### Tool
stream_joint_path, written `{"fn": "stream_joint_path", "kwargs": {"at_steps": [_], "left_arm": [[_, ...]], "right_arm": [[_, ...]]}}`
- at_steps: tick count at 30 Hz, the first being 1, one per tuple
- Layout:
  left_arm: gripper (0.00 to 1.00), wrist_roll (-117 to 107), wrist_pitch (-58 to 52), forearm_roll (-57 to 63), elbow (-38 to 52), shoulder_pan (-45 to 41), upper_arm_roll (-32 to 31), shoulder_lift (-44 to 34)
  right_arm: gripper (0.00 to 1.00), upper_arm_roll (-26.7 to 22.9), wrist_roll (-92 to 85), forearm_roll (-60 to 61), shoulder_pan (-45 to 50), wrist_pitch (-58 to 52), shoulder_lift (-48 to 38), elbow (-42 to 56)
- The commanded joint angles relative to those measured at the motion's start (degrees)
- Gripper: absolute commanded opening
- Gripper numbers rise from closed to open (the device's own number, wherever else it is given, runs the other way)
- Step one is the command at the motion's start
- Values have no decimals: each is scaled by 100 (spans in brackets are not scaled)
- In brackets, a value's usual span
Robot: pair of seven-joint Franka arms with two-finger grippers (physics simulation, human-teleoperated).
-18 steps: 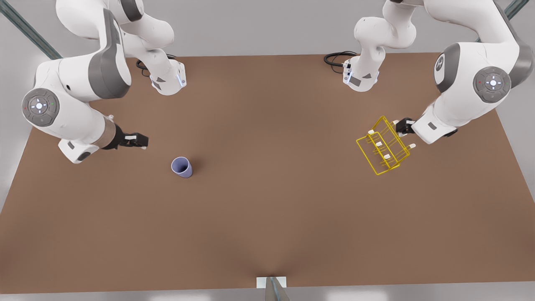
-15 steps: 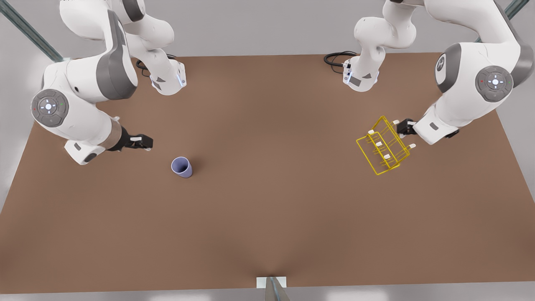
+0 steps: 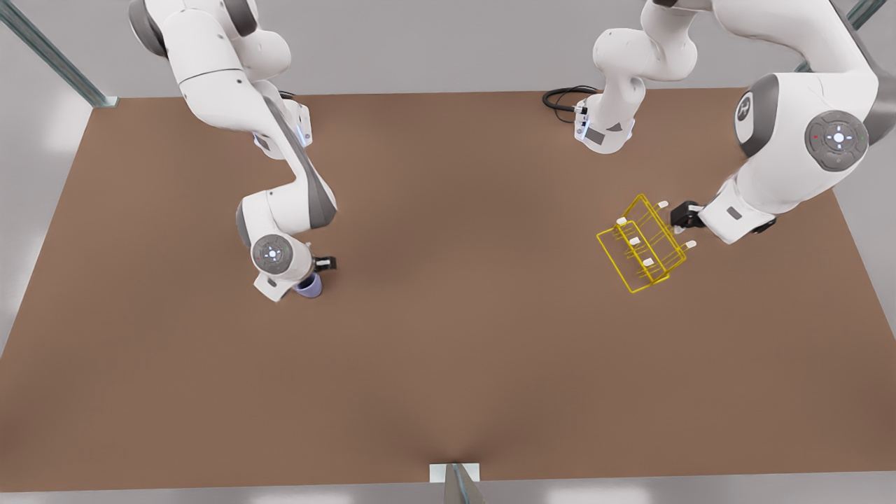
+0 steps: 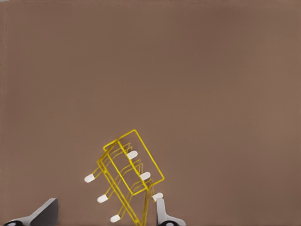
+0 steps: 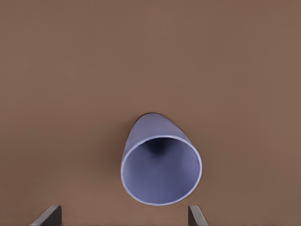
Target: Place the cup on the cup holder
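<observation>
The right pincer (image 5: 124,217) hung straight above the cup (image 5: 160,162), its two fingertips (image 5: 49,215) spread wide, one on each side of the rim and clear of it. The cup stood upright on the tabletop (image 5: 150,56), mouth open toward the pincer, between the open fingers and a little ahead of them. Nothing was gripped. In the front view this arm reached down on the front view's left, its wrist covering most of the cup (image 3: 309,285) so that only a lavender edge showed below the right pincer (image 3: 324,264).

The left pincer (image 4: 101,213) sat just beside the holder (image 4: 127,176), fingers apart, one fingertip (image 4: 161,212) touching or nearly touching the yellow wire at the near corner; I could not tell which. The other finger stood off to the side, away from the frame. The holder lay just ahead of this pincer, tilted over rather than square on the tabletop, its white-tipped pegs pointing out sideways. In the front view the left pincer (image 3: 682,218) was on the front view's right, close against the far upper edge of the holder (image 3: 642,243).

Cup and holder were well apart, on opposite sides of the brown tabletop (image 3: 448,364). Beyond both pincers, black cables (image 3: 563,98) coiled at an arm base along the far edge.
</observation>
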Motion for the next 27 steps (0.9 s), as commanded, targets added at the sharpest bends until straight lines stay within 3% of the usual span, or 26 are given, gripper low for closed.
{"fn": "stream_joint_path", "kwargs": {"at_steps": [1, 27], "left_arm": [[100, 156, 90, 4, 44, 5, 30, -2], [100, 148, -24, 21, 26, 5, 30, 209]], "right_arm": [[100, -36, 147, -51, -1, 1646, -40, -226], [100, -36, 472, 45, 254, 1805, 101, -894]]}}
